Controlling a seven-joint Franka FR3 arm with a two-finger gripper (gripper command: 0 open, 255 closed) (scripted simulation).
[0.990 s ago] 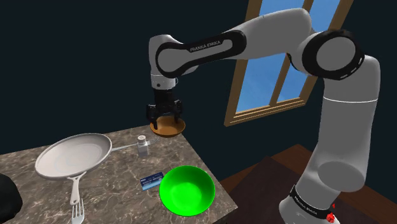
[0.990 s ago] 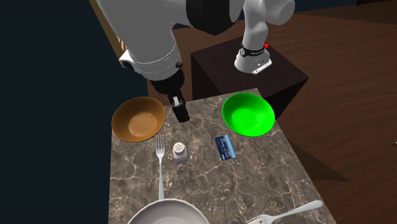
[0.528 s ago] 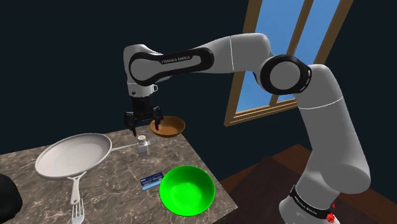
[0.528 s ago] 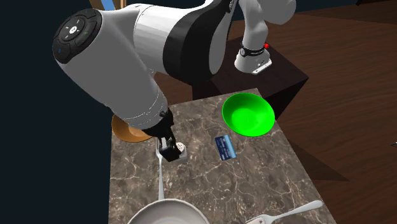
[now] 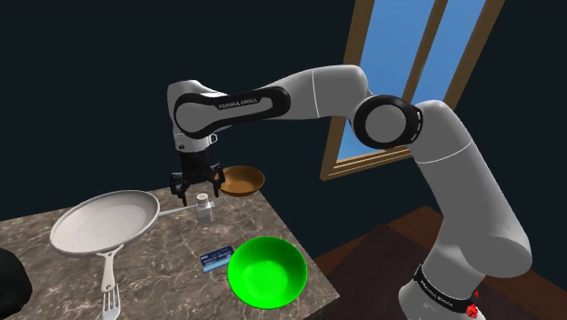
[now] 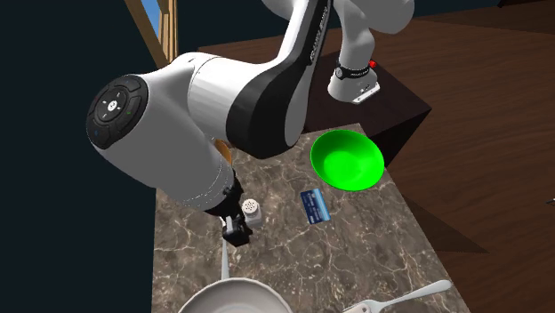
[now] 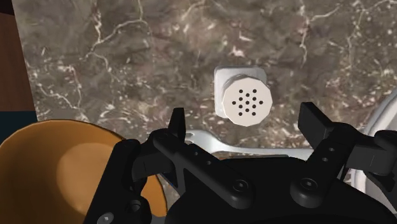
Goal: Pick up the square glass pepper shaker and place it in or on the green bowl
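Behind the fingers [image 7: 316, 125], fork [image 7: 207, 140] half-hidden

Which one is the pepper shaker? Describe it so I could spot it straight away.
Start at the marble table, between the pale frying pan and the brown bowl. Just under the black gripper stands the pepper shaker: a small square pot, the only thing with a round cap dotted with holes.
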